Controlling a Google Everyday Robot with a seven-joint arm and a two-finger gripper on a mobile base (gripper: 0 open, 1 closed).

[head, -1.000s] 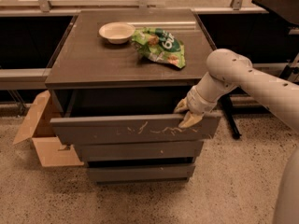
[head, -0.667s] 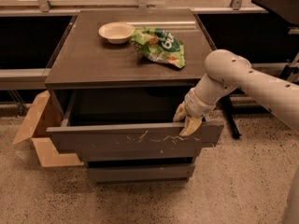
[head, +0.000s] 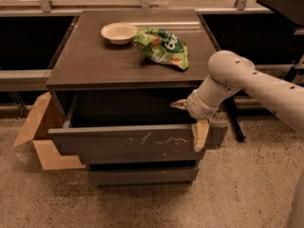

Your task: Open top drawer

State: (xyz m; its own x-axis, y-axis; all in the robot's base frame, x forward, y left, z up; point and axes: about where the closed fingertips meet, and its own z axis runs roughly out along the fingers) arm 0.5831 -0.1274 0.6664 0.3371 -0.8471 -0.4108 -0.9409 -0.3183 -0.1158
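One drawer juts out nearest: the scratched top drawer point(head: 128, 144). The gripper point(head: 190, 119) straddles its upper right edge, fingers spread, one before the front, one behind. Farther back, a white bowl point(head: 118, 32) sits beside a green snack bag point(head: 162, 46).

The top drawer point(head: 133, 141) has slid farther out toward 6 o'clock; the gripper point(head: 191, 120) at its right rim came along.

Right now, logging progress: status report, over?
Gripper on right top edge of scratched grey-brown top drawer front. Drawer pulled well out. Nothing blocking its path.
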